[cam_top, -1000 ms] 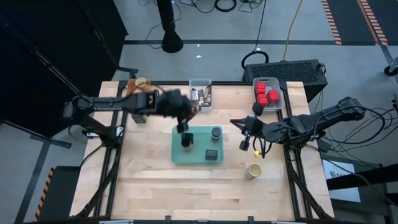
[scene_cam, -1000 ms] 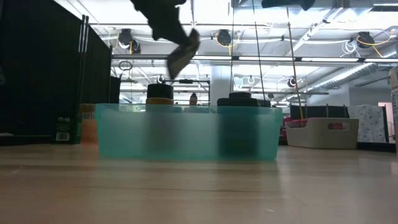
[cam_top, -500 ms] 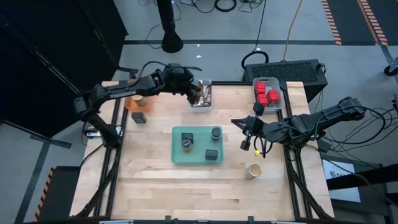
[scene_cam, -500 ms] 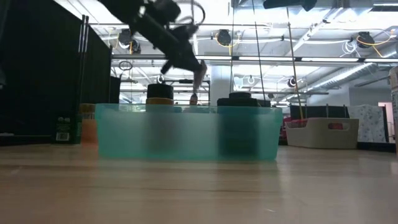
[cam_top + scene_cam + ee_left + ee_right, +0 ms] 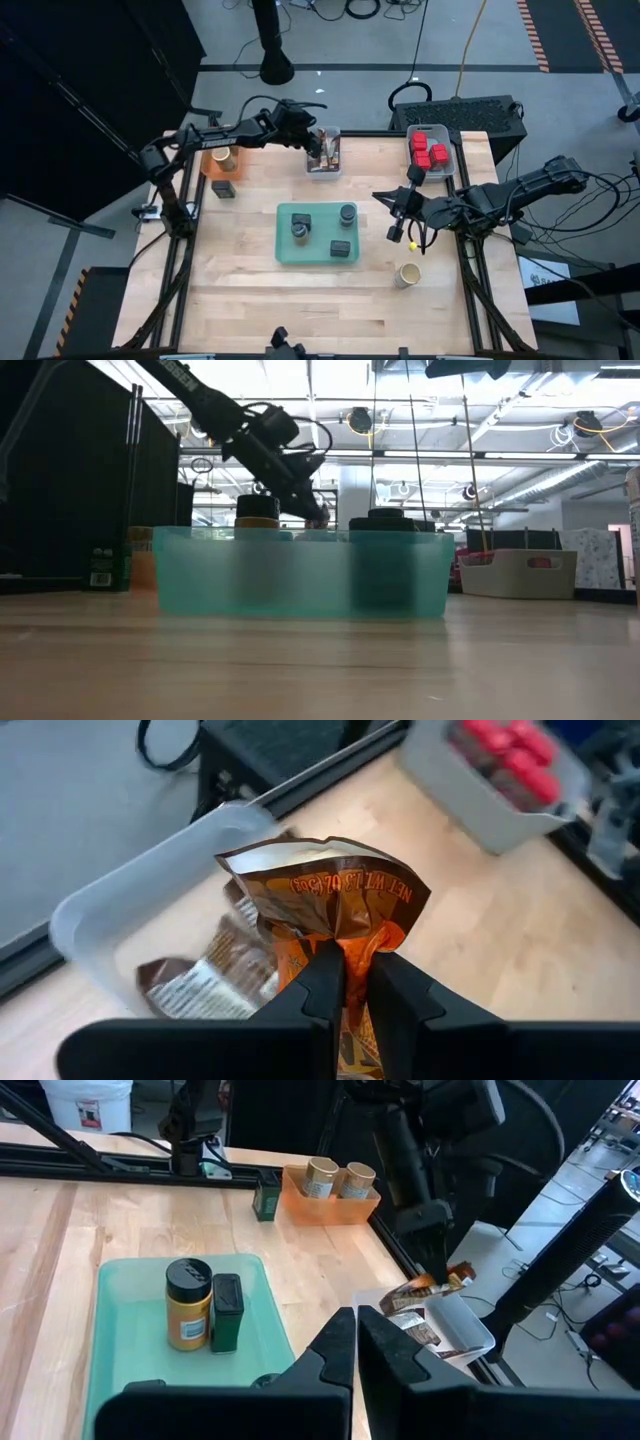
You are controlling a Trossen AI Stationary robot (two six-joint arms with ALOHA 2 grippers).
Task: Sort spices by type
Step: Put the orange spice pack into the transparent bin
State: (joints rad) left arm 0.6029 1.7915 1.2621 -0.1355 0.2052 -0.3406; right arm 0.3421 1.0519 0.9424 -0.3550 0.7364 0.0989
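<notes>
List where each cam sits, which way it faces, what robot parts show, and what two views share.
High: overhead, straight down; both arms, left pincer over the clear bin, right pincer shut, idle.
Low: table height, facing across through the teal tray; left arm descends behind.
Left wrist: past its fingers, shut on the packet.
Right wrist: past its shut fingers, facing across the tray toward the orange bin.
Shared: the right wrist and left wrist views both show the packet and clear bin.

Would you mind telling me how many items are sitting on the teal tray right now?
4 on the teal tray: a dark-lidded jar and a dark green tin toward the left arm's side, a round dark jar at the far corner, and a dark block at the near corner.
</notes>
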